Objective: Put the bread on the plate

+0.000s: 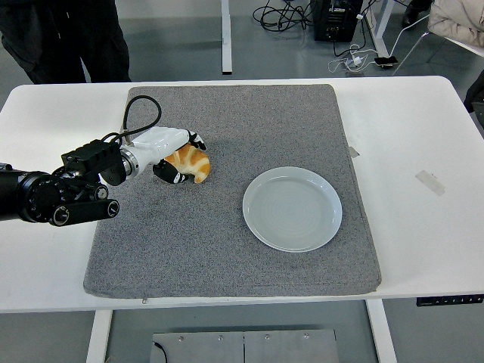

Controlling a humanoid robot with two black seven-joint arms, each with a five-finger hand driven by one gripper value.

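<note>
A golden croissant [193,165] lies on the grey mat [227,227], left of centre. My left hand [175,155] comes in from the left edge and is closed around the croissant, fingers curled over its top and thumb under its near side. The croissant still rests on the mat. A round pale blue plate [293,208] sits on the mat to the right of the croissant, about a plate's width away. The right arm is out of view.
The mat covers the middle of the white table [423,136]. A small strip of tape [430,182] lies on the table at the right. A person in dark clothes [68,38] stands behind the table at the top left.
</note>
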